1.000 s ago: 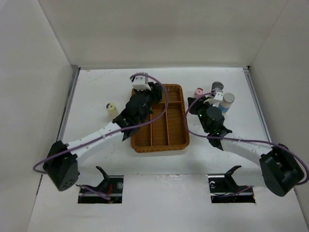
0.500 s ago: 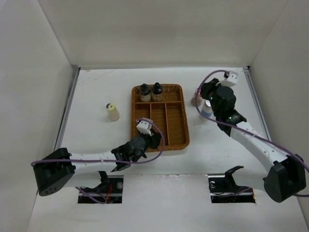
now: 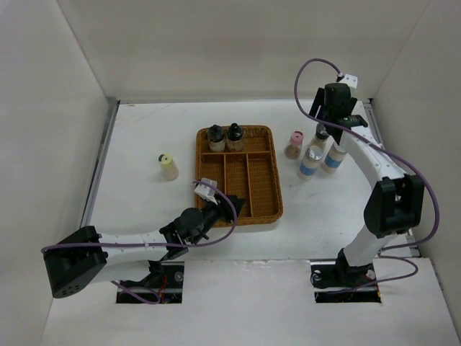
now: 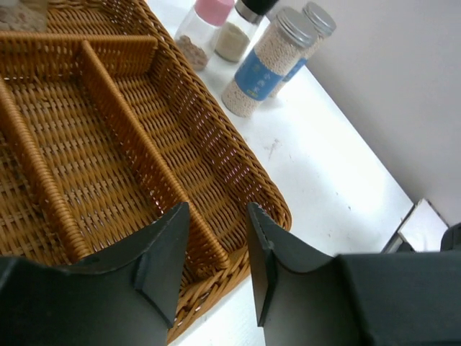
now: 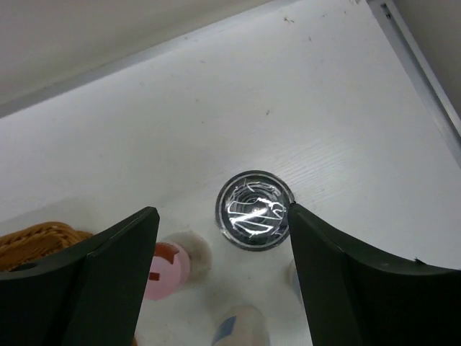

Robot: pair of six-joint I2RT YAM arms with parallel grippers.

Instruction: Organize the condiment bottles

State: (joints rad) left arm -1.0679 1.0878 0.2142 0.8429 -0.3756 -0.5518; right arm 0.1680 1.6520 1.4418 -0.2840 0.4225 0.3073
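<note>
left gripper (image 4: pixel 216 216) has backed off to the near edge of the tray (image 4: pixel 238 173), jaws barely apart and empty, leaving two dark-capped bottles (image 3: pixel 216 137) in its far compartment; right gripper (image 5: pixel 222 215) now hangs spread wide over the grey-capped bottle (image 5: pixel 253 210) on the table, likely next pick

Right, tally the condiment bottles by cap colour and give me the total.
Dark-capped bottles: 3
Silver-capped bottles with blue bands: 2
Pink-capped bottle: 1
Yellow-capped bottle: 1
Total: 7
</note>
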